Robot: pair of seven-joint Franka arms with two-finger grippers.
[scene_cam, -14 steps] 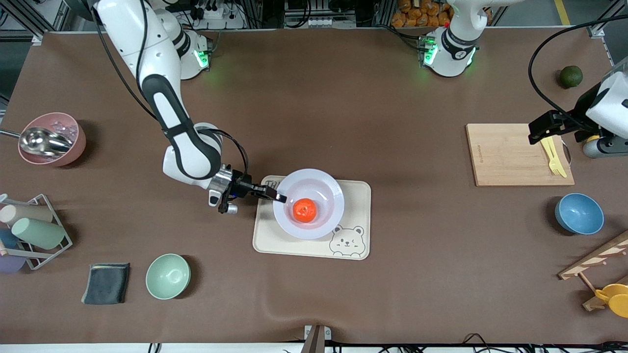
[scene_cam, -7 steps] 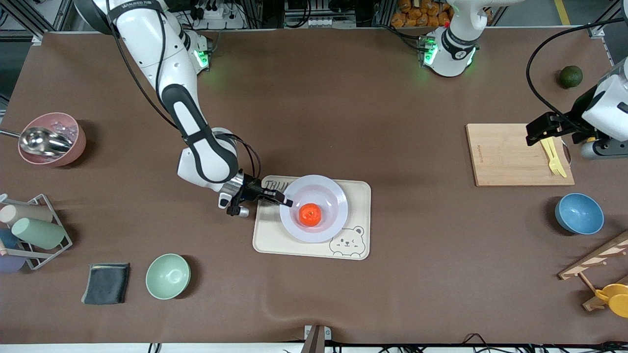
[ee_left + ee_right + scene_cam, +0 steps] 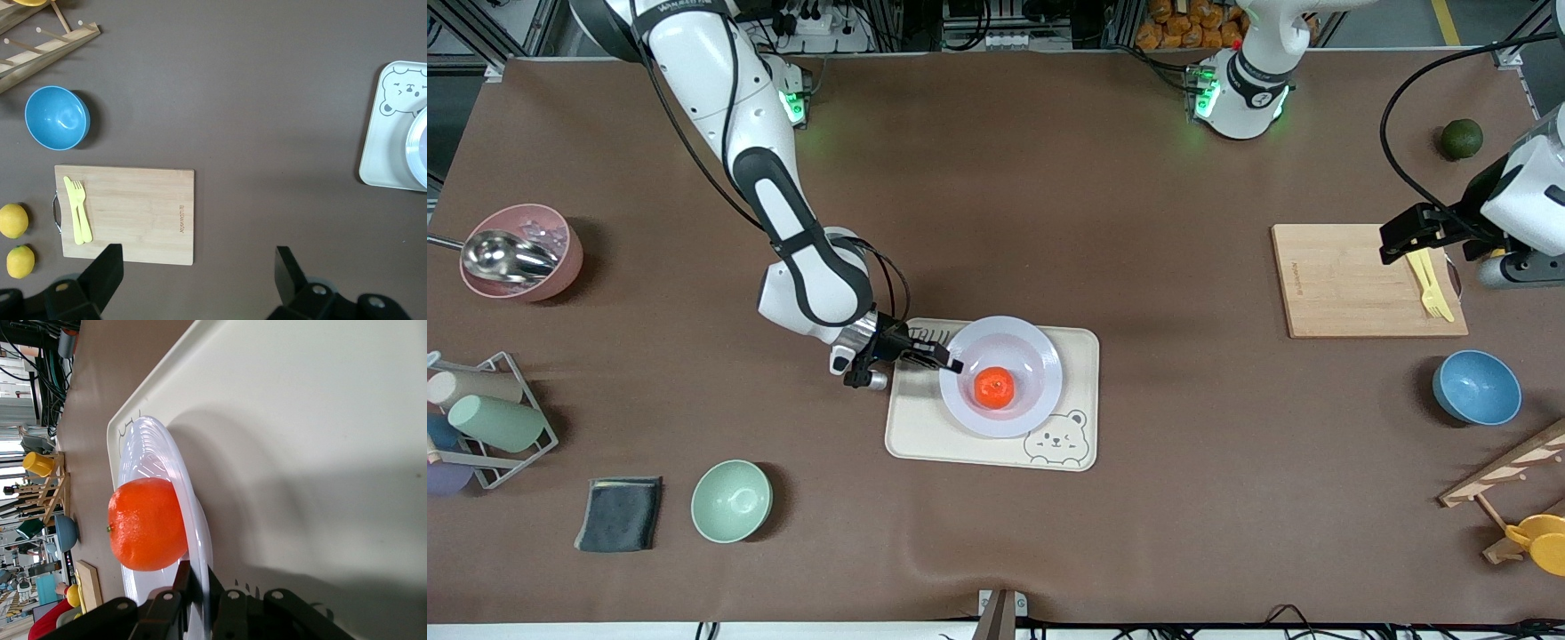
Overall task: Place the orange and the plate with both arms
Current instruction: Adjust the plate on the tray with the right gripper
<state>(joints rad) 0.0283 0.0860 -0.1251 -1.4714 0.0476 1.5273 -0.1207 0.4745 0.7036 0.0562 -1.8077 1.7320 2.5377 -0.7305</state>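
**Orange sits in the plate on the bear tray, right gripper pinching the rim**

The orange (image 3: 994,388) lies in the sunken centre of the plate (image 3: 1040,351), just below the middle of the front view. The plate rests on the cream bear tray (image 3: 1080,396), over the tray's upper half, with the bear drawing showing at the tray's lower corner. In the right wrist view the orange (image 3: 145,523) bulges above the plate's thin rim (image 3: 150,443).

The right gripper (image 3: 947,362) reaches in from the upper left of the frame and has its fingers closed narrowly on the plate's rim, at the edge toward the right arm's end of the table; the right wrist view shows the rim passing between the fingertips (image 3: 190,587).

The left gripper (image 3: 1392,240) waits at the right edge of the frame, over the wooden cutting board (image 3: 1352,280), its fingers (image 3: 107,267) spread wide and holding nothing. A yellow fork (image 3: 1432,284) lies on the board. A blue bowl (image 3: 1476,387) sits lower in the frame than the board, and a dark green fruit (image 3: 1462,139) lies near the upper right corner.
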